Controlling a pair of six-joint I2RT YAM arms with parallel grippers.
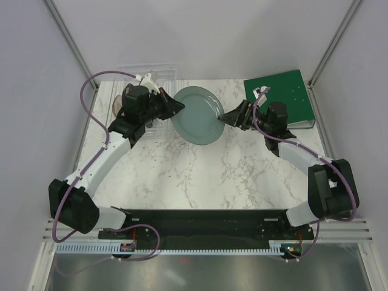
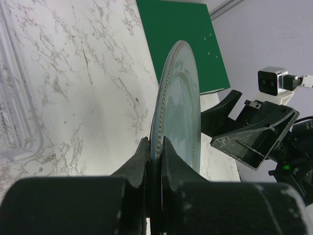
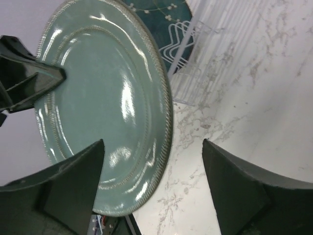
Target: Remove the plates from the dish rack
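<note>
My left gripper [image 1: 176, 107] is shut on the left rim of the grey-green plate [image 1: 197, 115] and holds it tilted on edge above the table. In the left wrist view the fingers [image 2: 142, 156] pinch the plate [image 2: 181, 107] edge-on. My right gripper [image 1: 227, 116] is open at the plate's right rim. In the right wrist view the rim of the plate [image 3: 102, 107] lies between its spread fingers [image 3: 63, 186]. The clear dish rack [image 1: 145, 76] stands at the back left. A dark plate [image 3: 156, 14] shows in the rack [image 3: 205, 58], and a brownish plate edge [image 1: 116, 104] shows behind my left arm.
A flat green board [image 1: 285, 97] lies at the back right, behind my right arm, and shows in the left wrist view [image 2: 181, 34]. The marble table [image 1: 194, 176] spreads out in front of the plate. Frame posts and grey walls stand at both sides.
</note>
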